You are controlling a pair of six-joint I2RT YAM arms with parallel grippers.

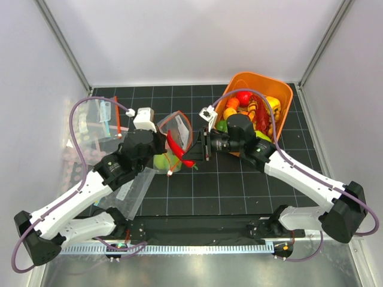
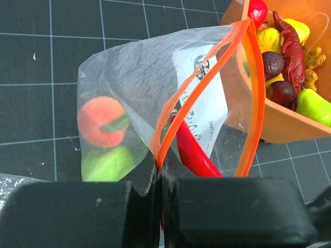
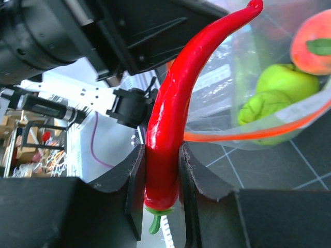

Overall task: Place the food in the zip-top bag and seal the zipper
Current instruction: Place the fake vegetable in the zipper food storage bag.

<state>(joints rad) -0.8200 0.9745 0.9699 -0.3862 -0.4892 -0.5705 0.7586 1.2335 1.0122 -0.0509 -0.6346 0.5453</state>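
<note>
The right gripper [image 3: 161, 175] pinches the red chilli [image 3: 173, 103] near its stem end — glossy, stiff and light, so it could swivel in that hold. The left gripper [image 2: 161, 182], pressed shut on the zipper [image 2: 178, 111], holds the floppy zip-top bag [image 2: 129, 77] open by its firmest part — the chilli's tip is at the mouth, with the peach [image 2: 98, 121] and green fruit [image 2: 106, 163] inside.

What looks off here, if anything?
Nothing stands out. The left gripper pinches the zip-top bag by its zipper, mouth open; the right gripper holds the red chili pepper by its stem end at that mouth. No spill or tear visible.
</note>
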